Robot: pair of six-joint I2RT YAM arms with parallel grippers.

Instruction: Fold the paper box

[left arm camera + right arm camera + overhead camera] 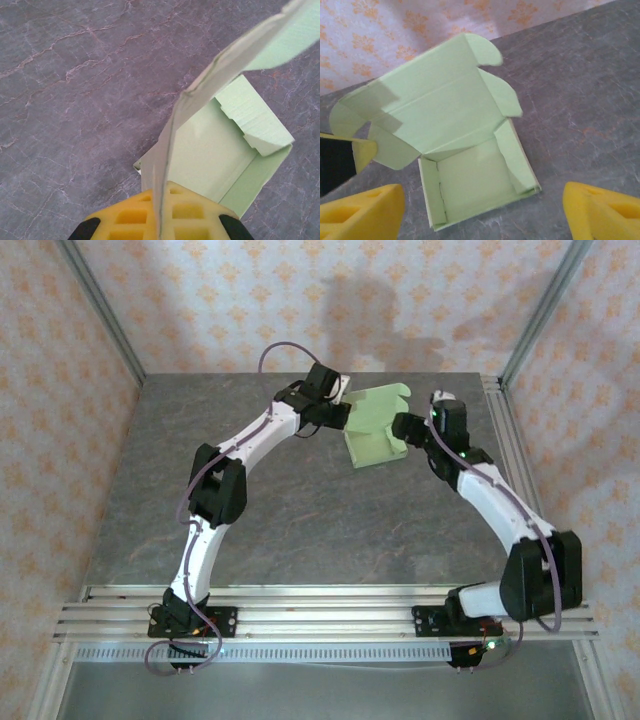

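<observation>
The grey marbled table (300, 510) carries the pale green paper box (375, 435) toward its far right, tray formed and lid standing up. The left gripper (161, 212) pinches the lid's edge between its 2 yellow pads. The right gripper (407, 427) is spread wide just beside the tray.

No text, label, brand, number or sign can be read: the paper box (465, 185) is plain pale green card, and the wallpaper (395, 30) bears only orange ornaments.
</observation>
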